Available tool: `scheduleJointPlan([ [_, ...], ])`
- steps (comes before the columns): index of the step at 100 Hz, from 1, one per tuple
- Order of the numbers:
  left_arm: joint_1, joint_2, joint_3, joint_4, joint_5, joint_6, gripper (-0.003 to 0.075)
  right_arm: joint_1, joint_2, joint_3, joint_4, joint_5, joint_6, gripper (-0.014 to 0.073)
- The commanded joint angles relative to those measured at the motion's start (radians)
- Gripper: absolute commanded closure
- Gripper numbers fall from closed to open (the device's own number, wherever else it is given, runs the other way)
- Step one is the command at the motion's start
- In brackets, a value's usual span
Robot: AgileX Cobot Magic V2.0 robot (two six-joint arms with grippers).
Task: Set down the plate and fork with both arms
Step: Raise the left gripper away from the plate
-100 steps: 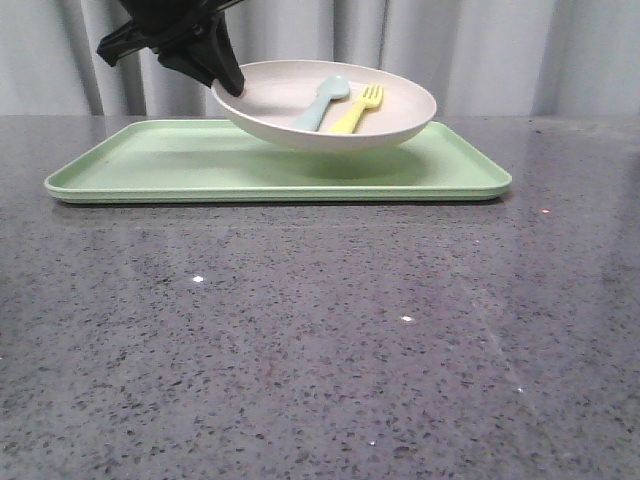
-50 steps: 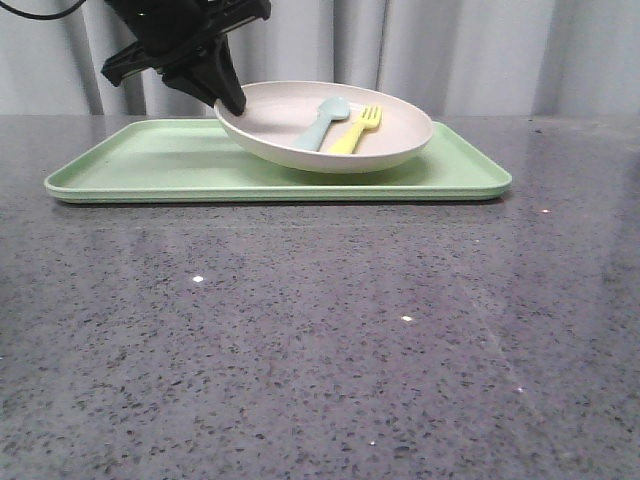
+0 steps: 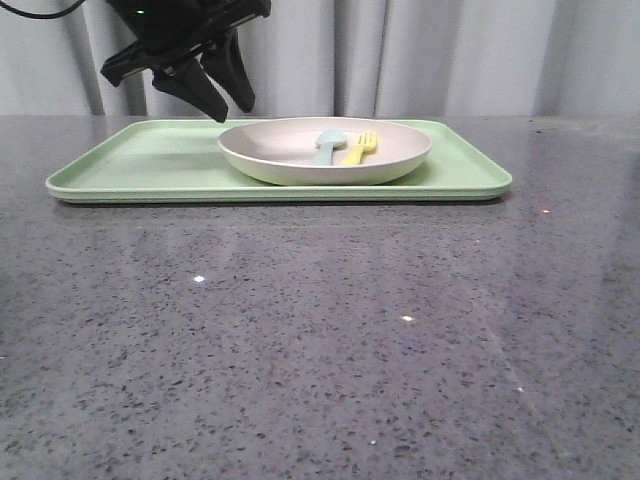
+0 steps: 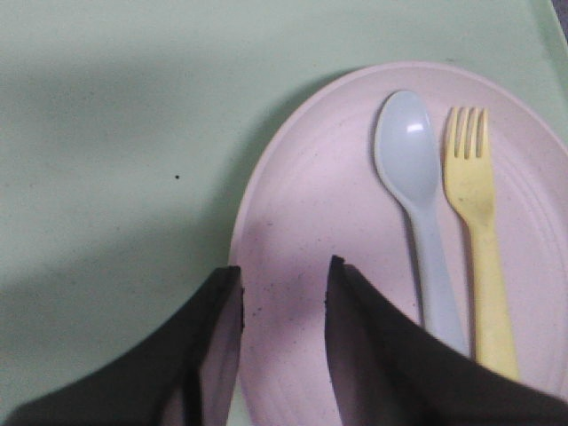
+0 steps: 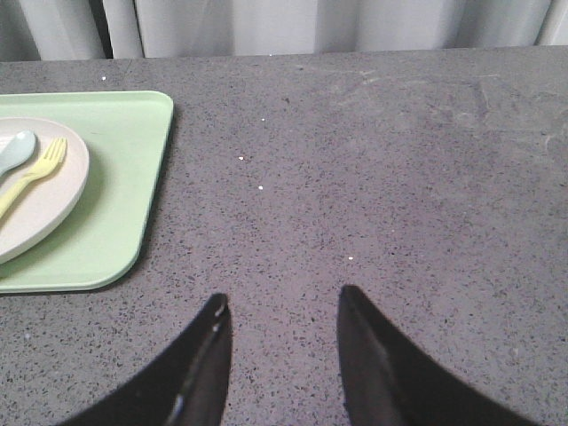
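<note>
Green tray (image 3: pixel 130 165): one plate (image 3: pixel 290 150), one fork (image 3: pixel 359 148), one spoon (image 3: pixel 327 145).

Plate (image 3: pixel 300 160): shallow, round, pale pinkish-beige, matte, with a raised rim. Sits level and upright on a green tray (image 3: pixel 140 170), toward that tray's right half. Its left rim lies just below and beside the tips of the left gripper (image 3: pixel 228 104), apart from them; in the left wrist view the rim's near edge (image 4: pixel 293 266) shows between the two spread fingers. Lies well apart from the right gripper (image 5: pixel 280 306), off to its left.

Fork (image 3: pixel 359 148): small, yellow, plastic, short tines. Lies flat inside the plate, right of centre, tines pointing away from the left gripper, handle toward it. Parallel to and just beside a pale blue spoon (image 3: pixel 327 146).
</note>
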Motion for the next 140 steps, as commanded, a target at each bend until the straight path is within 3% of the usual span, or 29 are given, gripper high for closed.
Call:
scheduleJointPlan([
  [1,0.0,-0.077,-0.035,-0.031,-0.021,-0.012,0.0476,-0.007,0.007,-0.027,-0.006,-0.086,-0.01,0.0283],
  [22,0.013,-0.125,-0.035,-0.017,0.006,-0.012,0.0477,-0.007,0.007,-0.027,-0.006,-0.079,-0.01,0.0283],
  [40,0.011,-0.223,0.015,0.106,0.034,-0.001,0.0478,0.039,0.059,-0.087,-0.006,-0.042,-0.01,0.0283],
  [72,0.06,-0.602,0.442,0.149,-0.159,-0.001,0.0479,0.193,0.323,-0.338,-0.006,0.097,-0.011,0.0283],
  [94,0.064,-0.841,0.686,0.151,-0.205,-0.001,0.0479,0.285,0.544,-0.561,-0.003,0.22,-0.011,0.0279],
  [99,0.064,-0.888,0.723,0.151,-0.211,-0.001,0.0478,0.3,0.593,-0.609,-0.003,0.249,-0.011,0.0263],
  [116,0.064,-0.993,0.796,0.151,-0.212,-0.001,0.0479,0.345,0.744,-0.755,0.003,0.316,-0.011,0.0088],
  [140,0.064,-1.049,0.805,0.151,-0.213,-0.001,0.0479,0.364,0.923,-0.94,0.108,0.363,-0.011,0.0083],
])
